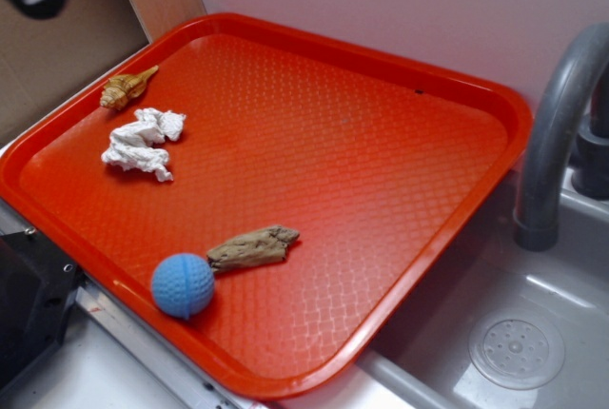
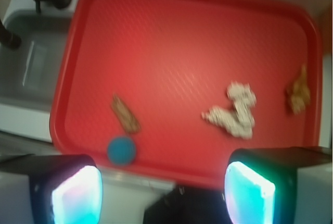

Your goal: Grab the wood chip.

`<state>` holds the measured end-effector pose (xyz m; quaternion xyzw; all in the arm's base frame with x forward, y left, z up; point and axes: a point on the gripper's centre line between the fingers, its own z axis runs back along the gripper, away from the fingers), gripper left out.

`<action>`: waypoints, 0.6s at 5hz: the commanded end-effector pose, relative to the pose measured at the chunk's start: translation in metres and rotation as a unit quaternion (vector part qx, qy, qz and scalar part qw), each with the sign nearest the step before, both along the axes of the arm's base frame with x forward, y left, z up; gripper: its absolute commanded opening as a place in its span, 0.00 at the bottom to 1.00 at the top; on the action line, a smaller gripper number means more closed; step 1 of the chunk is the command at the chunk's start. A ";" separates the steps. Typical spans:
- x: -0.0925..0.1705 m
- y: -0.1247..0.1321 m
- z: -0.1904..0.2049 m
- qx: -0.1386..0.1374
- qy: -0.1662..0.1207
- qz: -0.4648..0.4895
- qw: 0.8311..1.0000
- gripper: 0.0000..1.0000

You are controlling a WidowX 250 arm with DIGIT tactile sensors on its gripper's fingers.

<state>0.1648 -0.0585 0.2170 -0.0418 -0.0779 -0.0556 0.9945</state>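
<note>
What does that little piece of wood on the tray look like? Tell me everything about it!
The wood chip is a small, rough, grey-brown piece that looks like bark, longer than it is wide, with jagged ends. It lies flat on the red tray, near the tray's front edge. One end sits right beside the blue ball, close enough that it may be touching. Nothing is holding it; the hand is open and well away from it.

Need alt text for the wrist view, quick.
Open gripper high over a red tray, holding nothing. The wood chip lies lower left beside a blue ball; a white paper wad and seashell sit right.
</note>
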 end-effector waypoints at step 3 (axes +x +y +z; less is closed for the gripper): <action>0.039 -0.073 -0.084 0.049 0.029 -0.130 0.990 1.00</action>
